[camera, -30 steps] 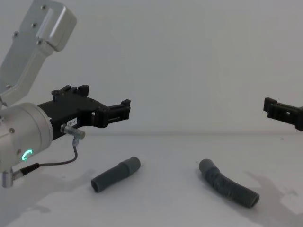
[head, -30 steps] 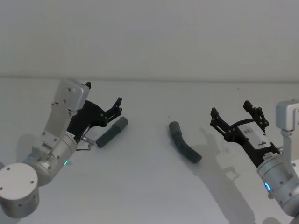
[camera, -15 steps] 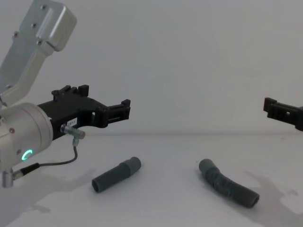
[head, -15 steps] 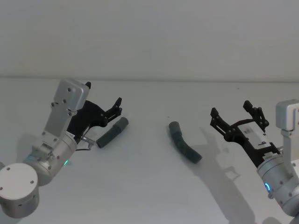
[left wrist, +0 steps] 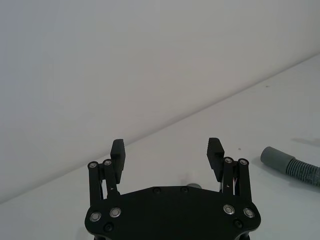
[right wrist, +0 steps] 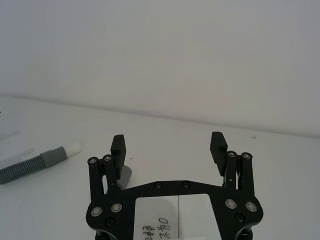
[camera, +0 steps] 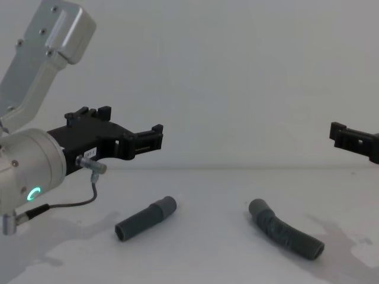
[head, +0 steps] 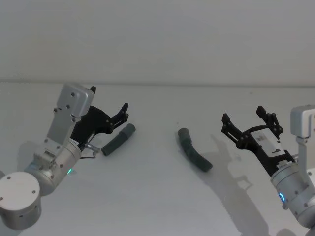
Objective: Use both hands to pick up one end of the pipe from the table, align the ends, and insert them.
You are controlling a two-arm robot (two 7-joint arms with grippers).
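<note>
Head: left pincer gaping, straight hose piece at its 6 o'clock on worktop; right pincer gaping, curved hose piece at its 8 | Wrists: both spread, nothing held | Chest: pieces well apart, likely one per arm | Count: two pieces, two pincers

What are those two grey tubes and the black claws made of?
The straight hose piece and the curved hose piece are probably flexible plastic or rubber: matt dark grey, with ribbed bodies and smooth cuffs. The left gripper and right gripper look like rigid black plastic or coated metal, matt, with shiny screw heads. Both are open.
</note>
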